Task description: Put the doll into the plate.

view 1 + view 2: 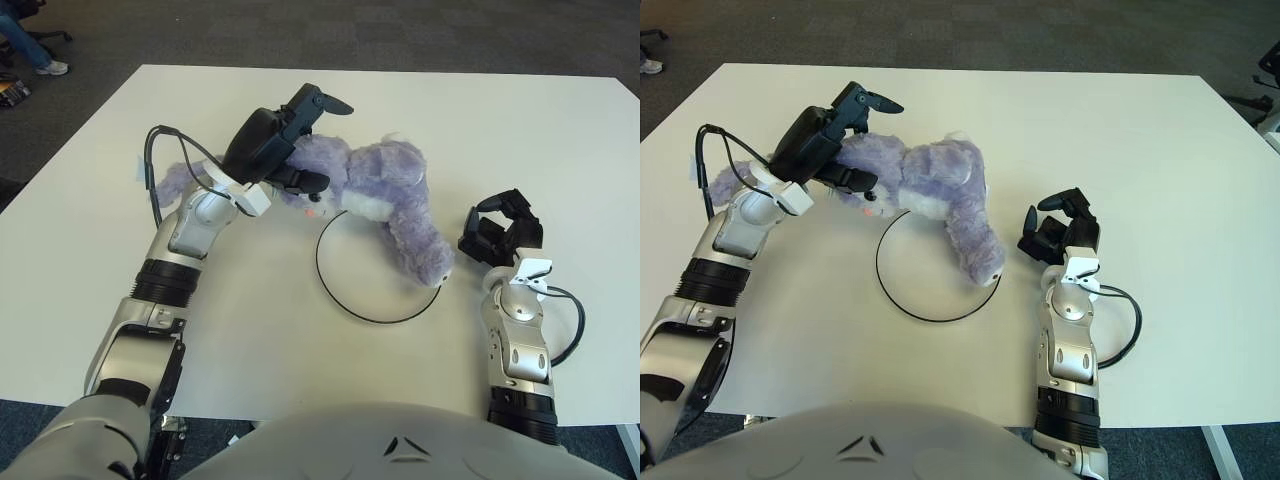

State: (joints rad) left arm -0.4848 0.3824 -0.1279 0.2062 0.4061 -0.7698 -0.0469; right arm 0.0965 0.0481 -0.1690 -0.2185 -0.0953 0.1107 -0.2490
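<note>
Item 1. Left hand [283, 148]: black, three-fingered, raised over the far-left part of the table [120, 130]. Fingers clamped on the head end of the doll; one finger points up and away beyond the hand, another lies across the doll's head on the near side. A black cable loops from the wrist out to the hand's left.

Item 2. Doll [385, 195]: purple plush animal with paler patches, lying on its side. Head end sits inside the left hand's grasp; a purple limb or tail shows just to the left of that hand's wrist. The body stretches off to the hand's right, and one thick leg hangs down toward the robot, its end near the right hand.

Item 3. Plate [350, 270]: round, white, with a thin black rim, flat on the table, below and to the right of the left hand. The doll's body crosses the far rim and its leg lies over the right part of the plate; the near-left part is bare.

Item 4. Right hand [502, 229]: black, idle, just right of the plate and of the doll's leg end. Fingers curled inward, holding nothing, apart from the doll.
</note>
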